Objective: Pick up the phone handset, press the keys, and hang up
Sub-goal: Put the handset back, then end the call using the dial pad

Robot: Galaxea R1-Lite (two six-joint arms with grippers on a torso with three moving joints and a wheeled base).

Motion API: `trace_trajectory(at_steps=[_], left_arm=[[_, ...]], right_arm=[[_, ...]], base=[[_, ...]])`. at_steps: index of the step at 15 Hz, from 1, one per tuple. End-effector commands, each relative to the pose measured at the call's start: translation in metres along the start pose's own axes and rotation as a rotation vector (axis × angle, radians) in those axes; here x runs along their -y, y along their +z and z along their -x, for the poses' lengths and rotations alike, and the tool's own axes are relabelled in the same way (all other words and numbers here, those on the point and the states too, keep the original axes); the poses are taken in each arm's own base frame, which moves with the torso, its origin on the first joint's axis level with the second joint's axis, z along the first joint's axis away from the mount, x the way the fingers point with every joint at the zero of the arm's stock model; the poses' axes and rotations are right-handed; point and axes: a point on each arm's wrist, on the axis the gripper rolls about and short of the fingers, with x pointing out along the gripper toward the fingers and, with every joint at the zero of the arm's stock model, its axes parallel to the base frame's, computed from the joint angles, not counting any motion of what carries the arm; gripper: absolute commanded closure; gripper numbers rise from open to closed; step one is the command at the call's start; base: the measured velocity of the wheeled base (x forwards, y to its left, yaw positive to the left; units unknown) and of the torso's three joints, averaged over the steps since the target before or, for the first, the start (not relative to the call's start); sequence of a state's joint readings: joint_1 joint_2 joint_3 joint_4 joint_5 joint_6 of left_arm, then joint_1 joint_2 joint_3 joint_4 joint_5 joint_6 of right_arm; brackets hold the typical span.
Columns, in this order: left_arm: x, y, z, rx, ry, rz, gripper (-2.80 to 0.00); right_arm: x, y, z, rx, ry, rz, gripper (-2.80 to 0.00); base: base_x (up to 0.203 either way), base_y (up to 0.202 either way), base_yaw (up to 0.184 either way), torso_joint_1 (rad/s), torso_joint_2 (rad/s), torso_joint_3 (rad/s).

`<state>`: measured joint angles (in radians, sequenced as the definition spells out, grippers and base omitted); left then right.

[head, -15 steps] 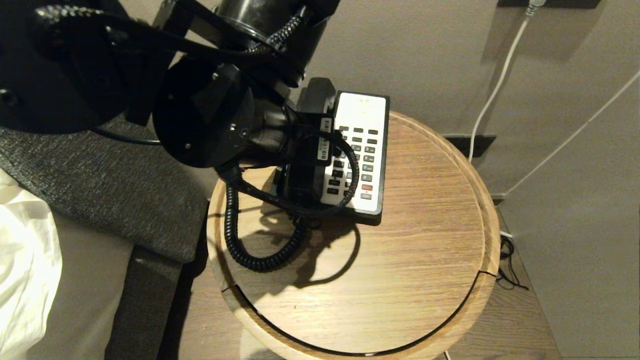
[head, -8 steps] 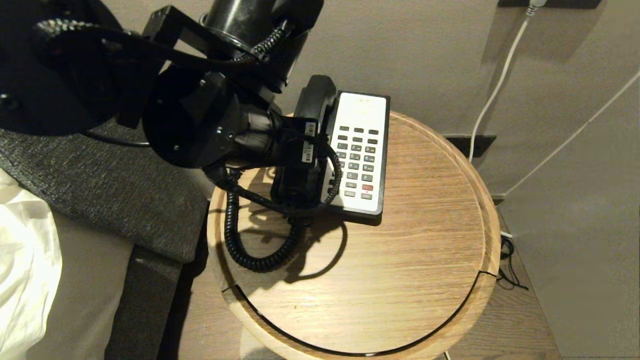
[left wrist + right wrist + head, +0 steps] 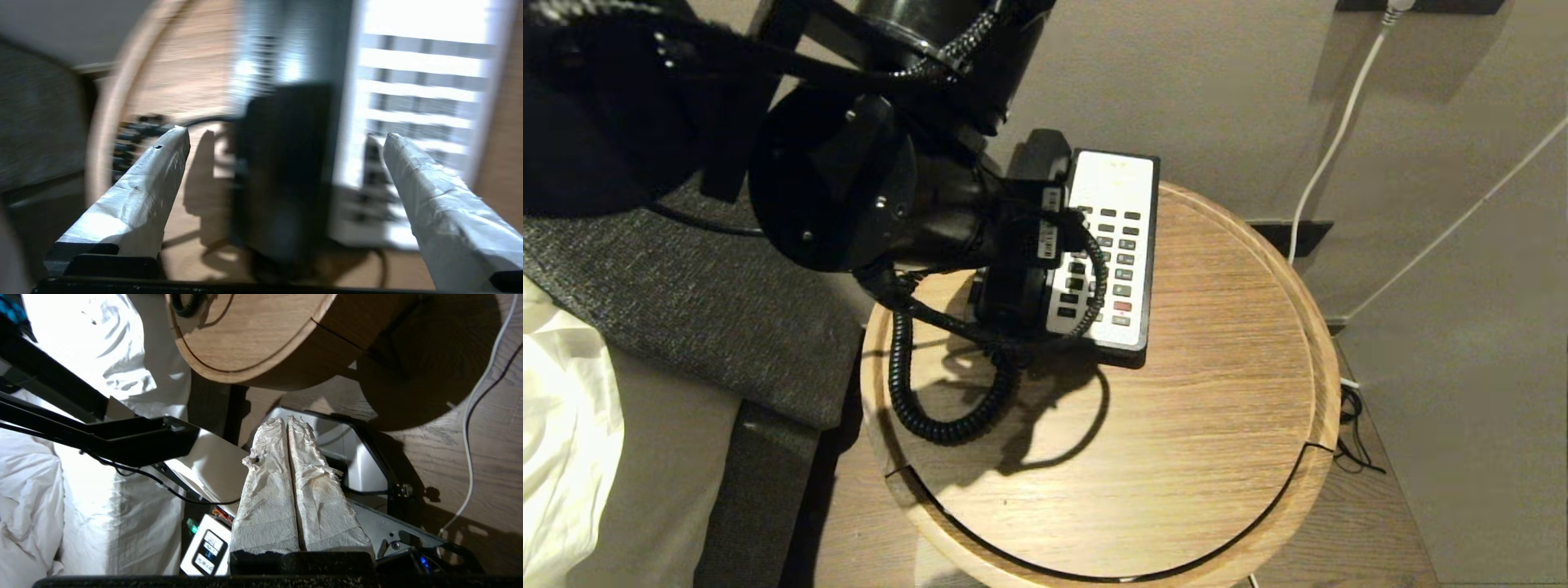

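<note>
the left arm's dark bulk covers most of the phone handset (image 3: 1036,167) in the head view; only its far end shows beside the white keypad of the phone base (image 3: 1112,245), and whether it sits fully in the cradle cannot be made out. in the blurred left wrist view the left gripper (image 3: 286,139) has its wrapped fingers (image 3: 163,163) spread wide, one on each side of the handset's dark shape (image 3: 282,163), apart from it. the coiled cord (image 3: 931,408) loops over the round wooden table (image 3: 1217,392) near its left rim, leaving bare wood on the near and right sides. the right gripper (image 3: 287,421) hangs low beside the table, fingers pressed together on nothing, above the robot's base.
</note>
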<state>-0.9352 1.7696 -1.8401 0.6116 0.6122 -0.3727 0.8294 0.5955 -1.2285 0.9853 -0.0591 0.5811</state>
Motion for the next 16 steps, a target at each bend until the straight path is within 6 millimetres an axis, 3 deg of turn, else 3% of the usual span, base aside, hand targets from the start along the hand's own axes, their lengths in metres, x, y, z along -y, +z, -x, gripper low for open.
trace_trajectory(at_steps=[1,2,3,6,9,12,16], left_arm=[[0.004,0.001,0.025,0.020,-0.058,0.013,-2.80],[0.002,0.001,0.035,0.029,-0.078,0.024,-2.80],[-0.003,0.002,0.045,0.039,-0.092,0.036,0.00],[-0.030,0.009,0.087,0.100,-0.142,0.090,0.00],[-0.075,0.001,0.137,0.158,-0.189,0.153,0.00],[-0.137,-0.030,0.185,0.217,-0.220,0.196,0.00],[-0.214,-0.095,0.231,0.307,-0.249,0.253,0.00]], right_arm=[[0.003,-0.004,-0.002,-0.017,-0.013,-0.002,0.00],[0.003,-0.005,-0.003,-0.022,-0.016,-0.002,0.00],[0.004,-0.006,-0.006,-0.032,-0.023,0.000,0.00],[0.004,-0.008,-0.019,-0.074,-0.054,0.010,0.00],[-0.005,0.004,-0.042,-0.127,-0.090,0.039,0.00],[-0.022,0.025,-0.081,-0.170,-0.122,0.099,0.00],[-0.050,0.061,-0.155,-0.224,-0.190,0.125,0.00]], base=[[0.000,0.000,0.000,0.000,0.00,0.000],[0.000,0.000,0.000,0.000,0.00,0.000],[0.000,0.000,0.000,0.000,0.00,0.000],[0.000,0.000,0.000,0.000,0.00,0.000],[0.000,0.000,0.000,0.000,0.00,0.000],[0.000,0.000,0.000,0.000,0.00,0.000],[0.000,0.000,0.000,0.000,0.00,0.000]])
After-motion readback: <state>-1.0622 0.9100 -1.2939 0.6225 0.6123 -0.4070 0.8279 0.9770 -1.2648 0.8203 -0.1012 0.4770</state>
